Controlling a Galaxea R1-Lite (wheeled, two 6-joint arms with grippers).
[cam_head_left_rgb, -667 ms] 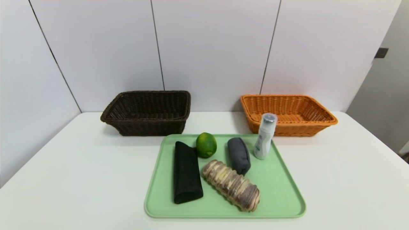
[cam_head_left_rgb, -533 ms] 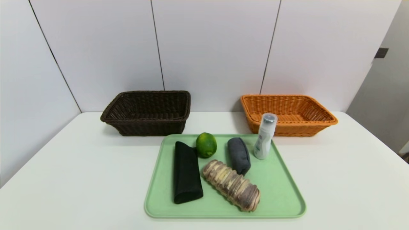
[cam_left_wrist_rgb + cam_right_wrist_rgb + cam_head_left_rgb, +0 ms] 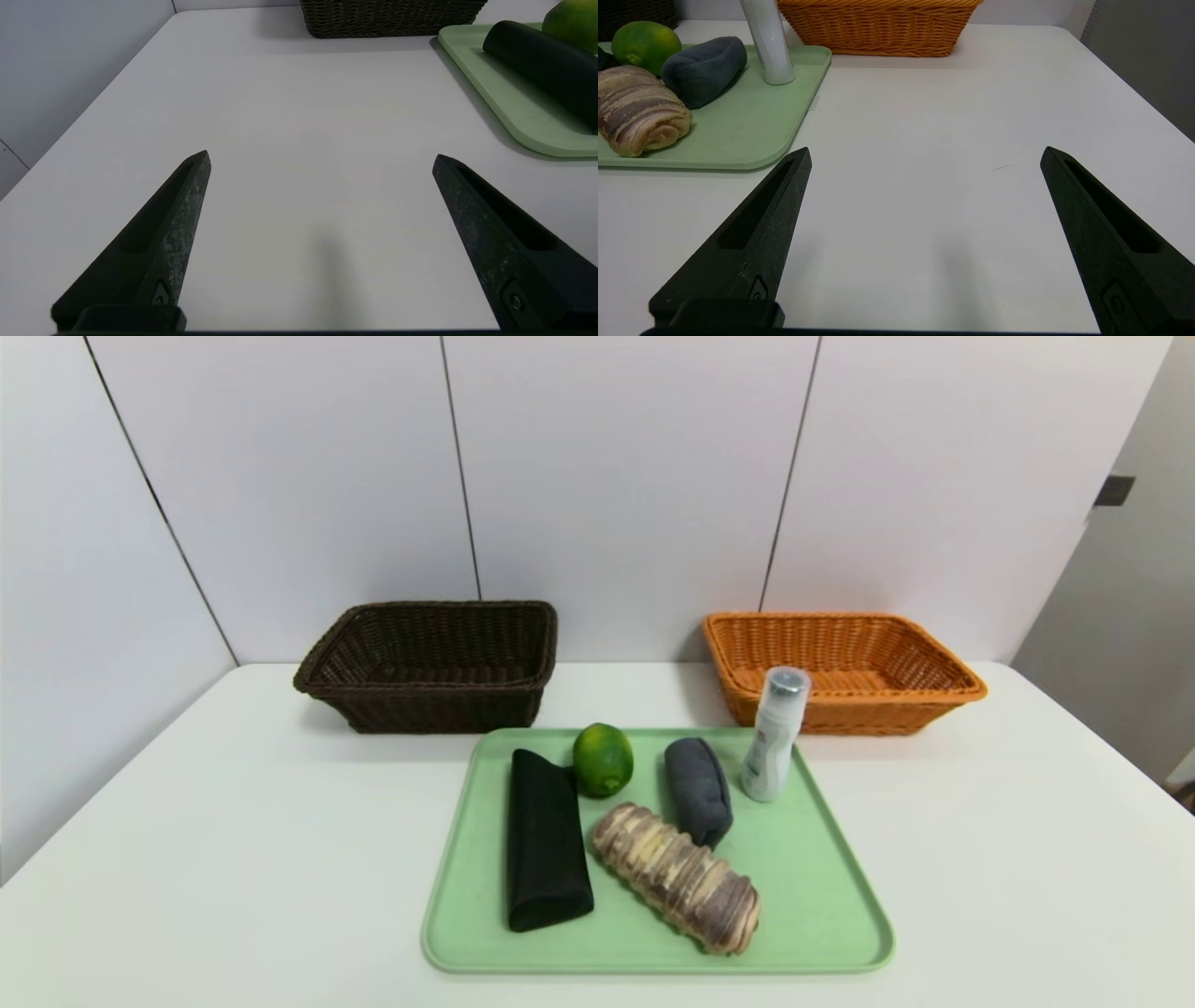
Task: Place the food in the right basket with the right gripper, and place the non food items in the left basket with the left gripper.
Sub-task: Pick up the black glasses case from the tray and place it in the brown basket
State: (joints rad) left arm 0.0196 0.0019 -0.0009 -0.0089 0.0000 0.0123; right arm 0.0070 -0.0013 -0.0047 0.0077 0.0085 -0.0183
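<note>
A green tray (image 3: 822, 887) holds a lime (image 3: 602, 759), a striped bread roll (image 3: 677, 875), a black rolled cloth (image 3: 544, 840), a grey rolled cloth (image 3: 698, 789) and an upright white bottle (image 3: 775, 735). Behind it stand a dark brown basket (image 3: 431, 665) on the left and an orange basket (image 3: 840, 667) on the right. Neither gripper shows in the head view. My left gripper (image 3: 321, 156) is open over bare table, left of the tray (image 3: 509, 107). My right gripper (image 3: 926, 151) is open over bare table, right of the tray (image 3: 752, 126), with the bread roll (image 3: 637, 109) nearby.
The white table (image 3: 233, 840) ends at white wall panels behind the baskets and on the left. The table's right edge borders a grey wall (image 3: 1120, 616). Bare surface lies on both sides of the tray.
</note>
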